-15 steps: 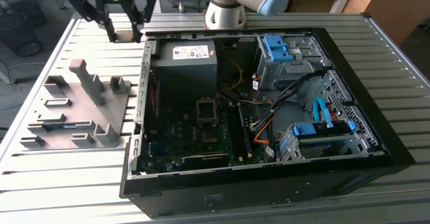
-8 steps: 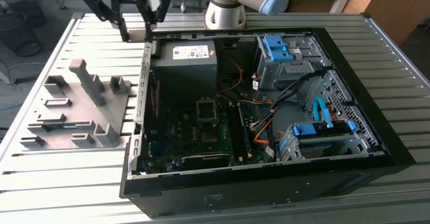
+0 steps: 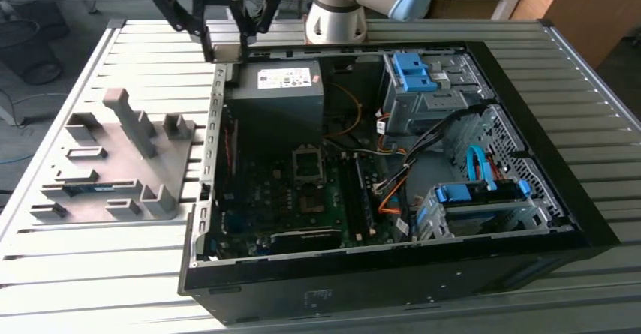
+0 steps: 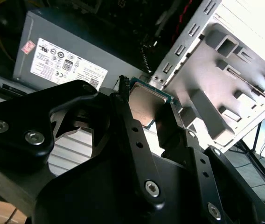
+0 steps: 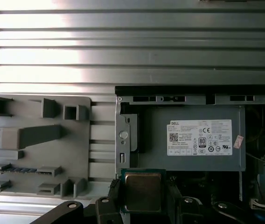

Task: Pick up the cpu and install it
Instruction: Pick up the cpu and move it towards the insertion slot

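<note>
exterior view: jaws hang just beyond the power supply (image 3: 275,97). second wrist view: jaws clamp the cpu (image 4: 146,103) by its edges, near that supply. first wrist view: cpu sits level; i judge the carry wants it flat, grip firm.

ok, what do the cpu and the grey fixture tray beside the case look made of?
cpu: top looks like dull silver-grey metal with a soft, satin sheen. A thin green rim around it suggests a circuit-board base.
fixture tray: matte, uniform light grey with blocky raised shapes. Probably moulded or printed plastic, though painted metal can't be ruled out.
</note>
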`<state>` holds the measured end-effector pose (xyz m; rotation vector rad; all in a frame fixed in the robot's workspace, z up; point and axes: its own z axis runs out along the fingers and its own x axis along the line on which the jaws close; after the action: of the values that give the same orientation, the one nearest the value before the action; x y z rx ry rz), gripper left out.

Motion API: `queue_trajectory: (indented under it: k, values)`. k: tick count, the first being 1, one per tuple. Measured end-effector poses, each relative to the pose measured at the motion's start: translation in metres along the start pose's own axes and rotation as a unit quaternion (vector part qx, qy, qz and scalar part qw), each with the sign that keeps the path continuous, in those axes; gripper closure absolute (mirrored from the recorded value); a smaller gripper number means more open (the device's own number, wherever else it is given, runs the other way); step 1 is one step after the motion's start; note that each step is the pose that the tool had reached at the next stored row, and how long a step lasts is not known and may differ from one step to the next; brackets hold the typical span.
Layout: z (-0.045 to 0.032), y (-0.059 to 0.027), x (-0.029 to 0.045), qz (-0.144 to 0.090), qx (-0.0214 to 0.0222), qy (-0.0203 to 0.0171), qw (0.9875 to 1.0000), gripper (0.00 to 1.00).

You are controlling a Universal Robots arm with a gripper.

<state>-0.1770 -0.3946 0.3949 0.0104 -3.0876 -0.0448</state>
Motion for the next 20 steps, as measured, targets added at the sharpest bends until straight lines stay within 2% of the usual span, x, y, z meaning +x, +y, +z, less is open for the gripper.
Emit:
queue_trajectory:
  k: [6, 8, 20]
  values:
    - [-0.0011, -0.0001, -0.02, 0.0, 0.0, 0.0009, 1.0, 0.53]
    - [-0.0019, -0.0002, -0.0342, 0.0, 0.0, 0.0017, 1.0, 0.53]
    - [-0.0041, -0.0005, -0.0757, 0.0, 0.0, 0.0038, 1.0, 0.53]
